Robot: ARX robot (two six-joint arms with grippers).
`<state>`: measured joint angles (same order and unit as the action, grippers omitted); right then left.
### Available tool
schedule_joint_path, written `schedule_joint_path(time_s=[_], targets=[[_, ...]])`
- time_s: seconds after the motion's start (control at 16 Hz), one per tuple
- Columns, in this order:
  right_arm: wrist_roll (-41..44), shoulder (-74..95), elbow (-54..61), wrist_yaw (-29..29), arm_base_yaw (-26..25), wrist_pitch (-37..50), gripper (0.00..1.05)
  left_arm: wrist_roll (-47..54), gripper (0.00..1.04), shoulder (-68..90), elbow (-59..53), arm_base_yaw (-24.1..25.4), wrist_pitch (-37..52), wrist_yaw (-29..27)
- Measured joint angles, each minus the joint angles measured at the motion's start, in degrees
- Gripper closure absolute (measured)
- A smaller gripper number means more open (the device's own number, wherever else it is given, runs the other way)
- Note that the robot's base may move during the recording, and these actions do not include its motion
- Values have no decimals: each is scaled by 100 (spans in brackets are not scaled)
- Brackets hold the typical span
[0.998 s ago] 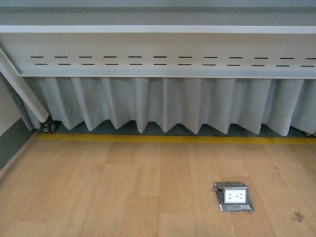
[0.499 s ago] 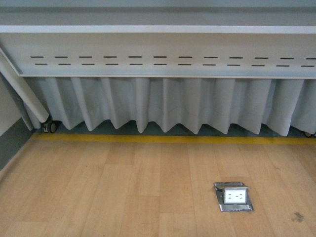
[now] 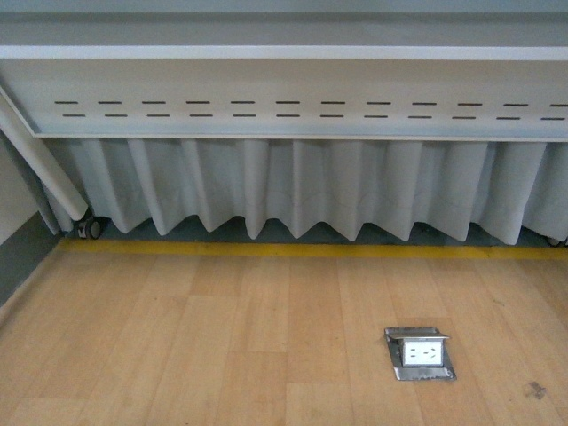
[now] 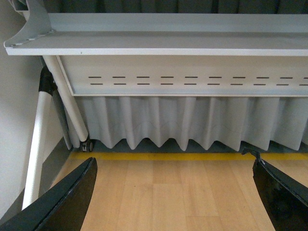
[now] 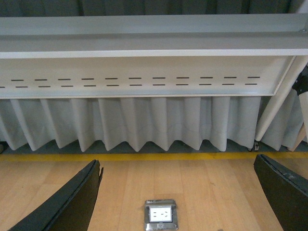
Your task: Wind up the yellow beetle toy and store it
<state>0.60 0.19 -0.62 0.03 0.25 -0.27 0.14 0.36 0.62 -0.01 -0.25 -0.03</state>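
Left end effector point(image 4: 175, 192): jaws apart, empty. Right end effector point(image 5: 178, 192): jaws apart, empty, floor socket point(image 5: 161, 214) between fingers. Toy unseen.

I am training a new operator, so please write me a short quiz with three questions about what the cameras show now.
1. True or false: the yellow beetle toy shows in one of the views.
2. What lies in the wooden floor in the front view? A) a metal floor socket B) a toy box C) a cable reel
3. How do the fingers of the left gripper and the right gripper stand?

Key:
1. False; no view shows it.
2. A, the floor socket.
3. Both spread wide, with nothing between them.
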Motion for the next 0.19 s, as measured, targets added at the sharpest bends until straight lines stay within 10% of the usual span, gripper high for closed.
schedule_joint_path(time_s=[0.19], targets=[[2, 0, 0, 0, 0, 0, 7, 0, 7, 0, 0, 0, 0, 0]])
